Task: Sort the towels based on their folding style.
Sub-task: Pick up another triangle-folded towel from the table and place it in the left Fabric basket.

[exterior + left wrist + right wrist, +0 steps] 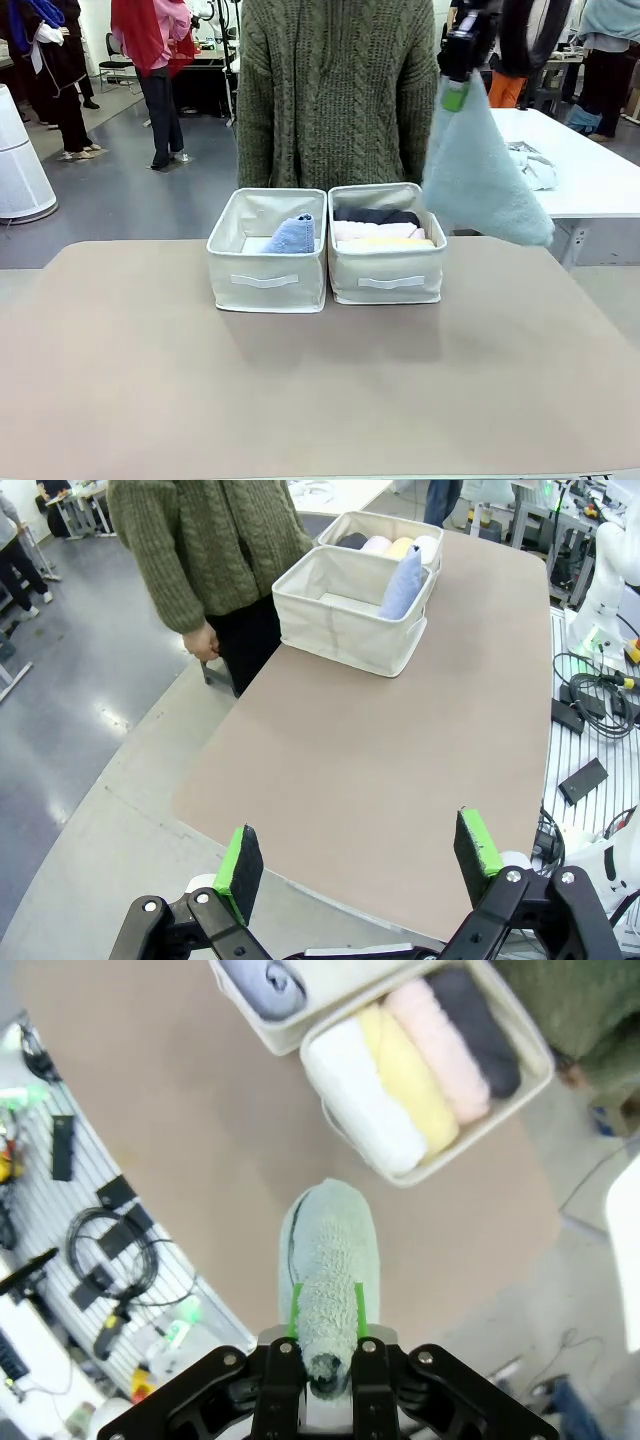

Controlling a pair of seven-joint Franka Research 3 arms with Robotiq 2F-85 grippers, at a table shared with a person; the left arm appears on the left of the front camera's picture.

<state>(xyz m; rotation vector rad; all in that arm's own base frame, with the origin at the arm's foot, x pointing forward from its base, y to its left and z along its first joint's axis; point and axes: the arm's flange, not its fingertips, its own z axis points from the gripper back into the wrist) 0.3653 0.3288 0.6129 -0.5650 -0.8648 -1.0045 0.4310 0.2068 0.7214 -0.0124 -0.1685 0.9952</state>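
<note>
The left claw [359,858] hangs open over the near edge of the table [320,400], its green pads well apart and nothing between them. Farther along, two cream boxes stand side by side and touching, in front of a person [335,90] in a green knit sweater. The left box [265,285] holds the blue cone [292,236], which leans against the wall it shares with its neighbour. The right box [388,285] holds four rolls lying side by side: the dark grey roll [378,216] farthest back, then the pink roll [372,230], the yellow roll [385,243] and the white roll [362,1095] nearest the robot (its wrist view shows them best). Up above the table, to the right of the boxes, the right claw [456,95] is clamped on the narrow end of the teal cone [485,175], which hangs down from it clear of the table
</note>
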